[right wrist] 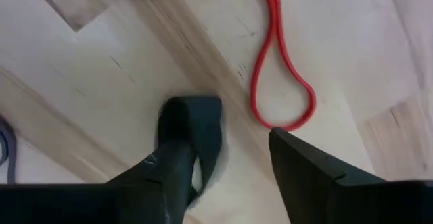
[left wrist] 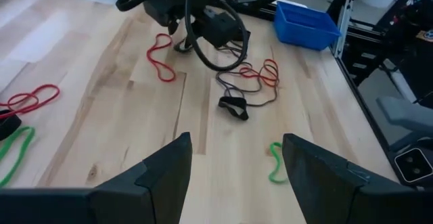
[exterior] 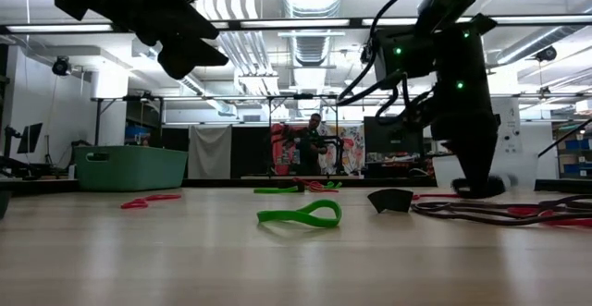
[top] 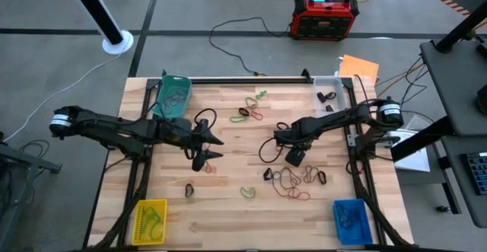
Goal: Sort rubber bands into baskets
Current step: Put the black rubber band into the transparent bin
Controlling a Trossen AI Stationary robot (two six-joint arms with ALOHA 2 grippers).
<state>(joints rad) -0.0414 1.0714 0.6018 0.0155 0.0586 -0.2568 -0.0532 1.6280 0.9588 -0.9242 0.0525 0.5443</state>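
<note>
Some rubber bands already lie in the baskets, but many are left on the counter (top: pixel 228 214). The right end effector (right wrist: pixel 237 156) is low, spread apart, holding nothing; a red rubber band (right wrist: pixel 281 82) lies just ahead of it. The left end effector (left wrist: pixel 237 166) hangs wide and empty.

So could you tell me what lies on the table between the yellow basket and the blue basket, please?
Only bare wood: in the high view, the strip between the yellow basket and the blue basket holds no rubber bands.
</note>
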